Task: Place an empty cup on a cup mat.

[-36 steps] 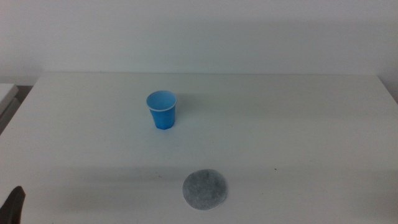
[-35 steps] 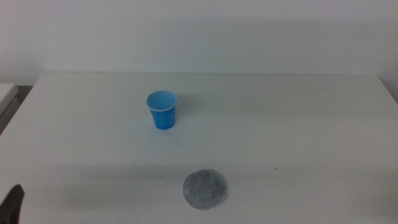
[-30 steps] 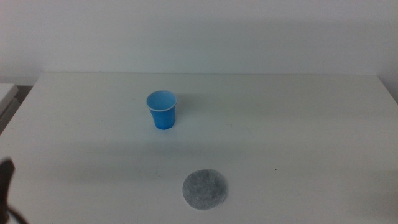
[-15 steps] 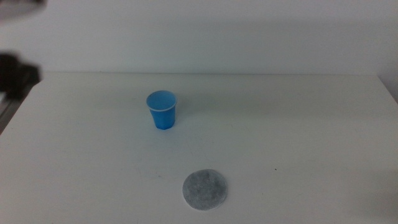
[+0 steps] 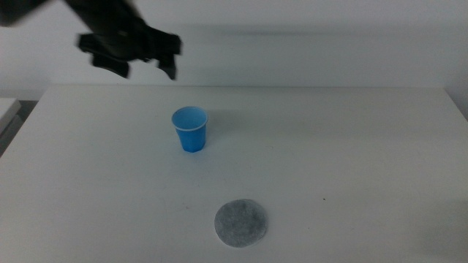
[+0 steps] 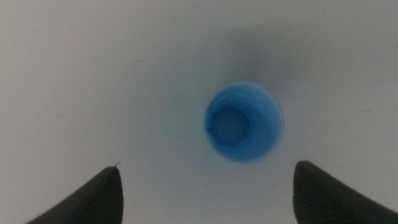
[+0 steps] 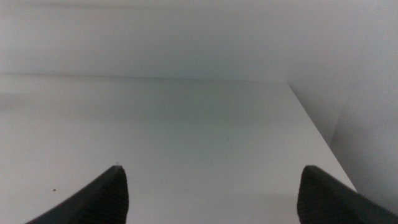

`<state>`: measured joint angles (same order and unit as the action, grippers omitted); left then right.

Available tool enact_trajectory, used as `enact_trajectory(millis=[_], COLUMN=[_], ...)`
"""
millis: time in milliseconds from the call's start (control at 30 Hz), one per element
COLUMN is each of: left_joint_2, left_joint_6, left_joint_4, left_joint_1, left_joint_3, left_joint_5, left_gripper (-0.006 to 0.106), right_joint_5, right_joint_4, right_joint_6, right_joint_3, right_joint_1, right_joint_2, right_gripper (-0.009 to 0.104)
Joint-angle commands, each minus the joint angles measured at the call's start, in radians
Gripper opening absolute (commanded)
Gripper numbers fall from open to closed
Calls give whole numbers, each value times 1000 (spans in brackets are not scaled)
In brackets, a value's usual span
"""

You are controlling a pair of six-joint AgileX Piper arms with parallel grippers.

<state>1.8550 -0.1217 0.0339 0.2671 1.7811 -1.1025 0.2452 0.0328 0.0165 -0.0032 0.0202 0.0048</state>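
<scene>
The blue cup [image 5: 190,129] stands upright on the white table, left of centre. The left wrist view looks straight down into its empty blue inside [image 6: 244,122]. The grey speckled cup mat [image 5: 240,222] lies flat near the front edge, apart from the cup. My left gripper [image 5: 146,67] is open, high above the table, behind and left of the cup. In its wrist view [image 6: 208,190] the jaws stand wide apart with the cup between and beyond them. My right gripper [image 7: 211,193] is open over bare table and is out of the middle view.
The white table [image 5: 351,146] ends at a pale wall behind. A table edge and a gap show in the right wrist view [image 7: 323,134].
My left arm has risen from the bottom left corner and swung up and right to a spot above and behind the cup. Cup and mat have not moved.
</scene>
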Motion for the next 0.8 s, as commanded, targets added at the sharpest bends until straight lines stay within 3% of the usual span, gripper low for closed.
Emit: enact_trajectory(millis=[0,100,333,433,533,700,767], left_joint_2=[94,202,355,399,413,386,346], left_joint_6=[-17,-17,-19,-32,-32,-32,-18], left_joint_4=[-3,43,34,34,29,27,44], left_joint_1=[13,13,13,13,13,13,22], left_joint_3=[84,146,161,161,161,161,132], left_joint_5=[-31,-31,3,16,11,-32,-40], left_gripper=[94,94,93,86,63,-2,-2], right_joint_5=[-7,-7,-7,-7,-7,-7,-7], right_joint_4=[5,5,5,5,5,5,5], right_joint_6=[4,4,4,4,4,4,4], right_joint_3=[3,3,3,3,3,3,3], right_joint_1=[-2,-2,-2,-2,-2,-2,-2], right_joint_2=[-5,-5,-5,-5,-5,-5,-5], right_gripper=[93,93,93,93,93,93,93])
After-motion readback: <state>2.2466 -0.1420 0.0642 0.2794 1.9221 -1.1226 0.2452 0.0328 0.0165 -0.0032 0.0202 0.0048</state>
